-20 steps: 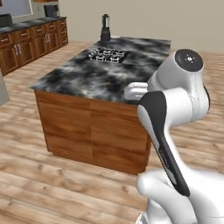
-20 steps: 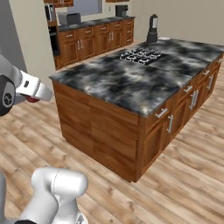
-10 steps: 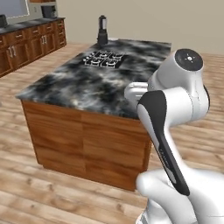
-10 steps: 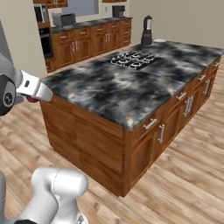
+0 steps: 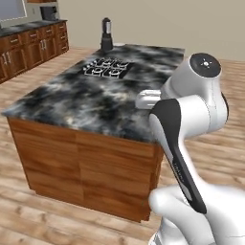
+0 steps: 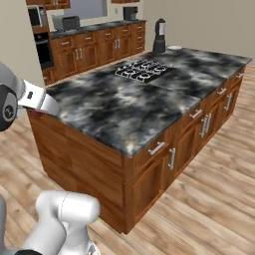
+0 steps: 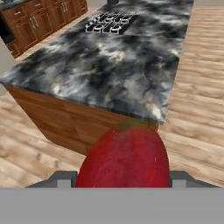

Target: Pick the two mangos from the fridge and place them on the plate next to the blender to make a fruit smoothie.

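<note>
Looking over my own shoulder in the left base view, I see my white arm (image 5: 191,124) rising at the near right, in front of a wooden kitchen island with a dark marbled tabletop (image 5: 91,100). A black cooktop (image 5: 108,68) is set into its far half, and the blender (image 5: 106,34) stands at the far edge beyond it.

From the right base view, the same tabletop (image 6: 134,99) stretches away to the right, with the cooktop (image 6: 142,69) toward the far end and the blender (image 6: 159,36) at the far corner. Just right of the blender lies the small white plate (image 6: 175,48). Part of my arm (image 6: 30,97) shows at the left edge, near the island's near corner, with a sliver of dark red beneath it.

Through the hand view, the deep red mango (image 7: 127,159) sits close at the bottom, gripped in my end effector (image 7: 120,179), whose fingers close on it from either side. Beyond it lie the island's near corner and the wooden floor (image 7: 197,87).
</note>
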Available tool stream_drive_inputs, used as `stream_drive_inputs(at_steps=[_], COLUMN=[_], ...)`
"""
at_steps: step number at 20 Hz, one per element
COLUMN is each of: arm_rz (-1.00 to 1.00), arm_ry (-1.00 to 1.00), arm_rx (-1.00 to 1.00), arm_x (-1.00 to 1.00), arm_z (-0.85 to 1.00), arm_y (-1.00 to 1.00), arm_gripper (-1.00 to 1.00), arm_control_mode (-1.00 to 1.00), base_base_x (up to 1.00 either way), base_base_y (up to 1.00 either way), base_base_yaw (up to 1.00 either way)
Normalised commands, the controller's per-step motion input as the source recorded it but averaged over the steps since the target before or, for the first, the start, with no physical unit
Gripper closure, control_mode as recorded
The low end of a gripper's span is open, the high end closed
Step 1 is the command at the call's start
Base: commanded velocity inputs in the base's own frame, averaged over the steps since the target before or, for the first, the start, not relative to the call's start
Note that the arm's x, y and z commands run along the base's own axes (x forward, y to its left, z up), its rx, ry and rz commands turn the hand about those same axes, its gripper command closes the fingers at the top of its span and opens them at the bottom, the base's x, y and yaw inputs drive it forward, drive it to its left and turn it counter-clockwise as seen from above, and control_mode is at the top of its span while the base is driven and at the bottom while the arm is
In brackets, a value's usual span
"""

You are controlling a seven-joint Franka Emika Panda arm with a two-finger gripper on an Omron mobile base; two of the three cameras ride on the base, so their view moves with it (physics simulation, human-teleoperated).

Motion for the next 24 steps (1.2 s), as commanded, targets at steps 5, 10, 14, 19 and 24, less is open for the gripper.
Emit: stream_drive_inputs(at_steps=[5,10,14,19,24], arm_rz=[0.00,0.00,0.00,0.00,0.00], arm_ry=[0.00,0.00,0.00,0.00,0.00], arm_rx=[0.00,0.00,0.00,0.00,0.00], arm_x=[0.00,0.00,0.00,0.00,0.00], arm_z=[0.00,0.00,0.00,0.00,0.00], arm_y=[0.00,0.00,0.00,0.00,0.00], arm_gripper=[1.00,1.00,1.00,1.00,1.00], arm_control_mode=[1.00,1.00,1.00,1.00,1.00], base_base_x=[0.00,0.00,0.37,0.96,1.00], base_base_y=[-1.00,-1.00,-1.00,-0.99,-0.70], base_base_yaw=[-0.18,-0.25,-0.26,-0.19,-0.07])
